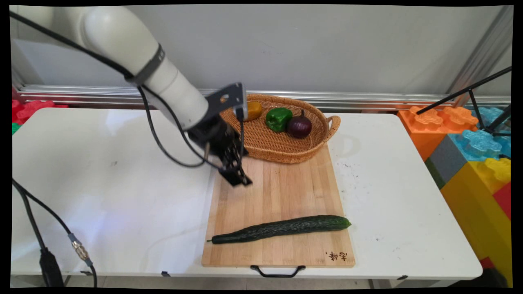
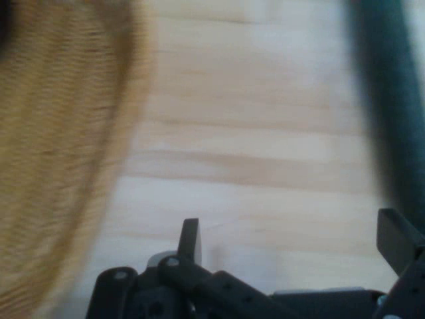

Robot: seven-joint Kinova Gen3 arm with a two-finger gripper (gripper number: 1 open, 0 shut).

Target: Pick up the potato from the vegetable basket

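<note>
Main view: black hand hangs just left of frame centre, over the upper-left corner of a wooden cutting board on the white desk. Holds nothing. Wicker basket sits at the board's upper edge, just right of the hand, overlapping the board's top. Inside it, left to right: yellow-orange fruit, partly hidden behind the wrist bracket; green pepper; dark red onion, touching the pepper. Long dark cucumber lies across the lower part of the board, slightly tilted, stem end lower left, well apart from the hand. Coloured block stacks stand at the frame's right, off the desk.

Hand view: two fingers rise from the bottom edge, set wide apart, bare board between them – the spread is not readable in the main view. Basket weave fills the left side, blurred. Dark cucumber runs down the right edge. Basket contents out of sight here
</note>
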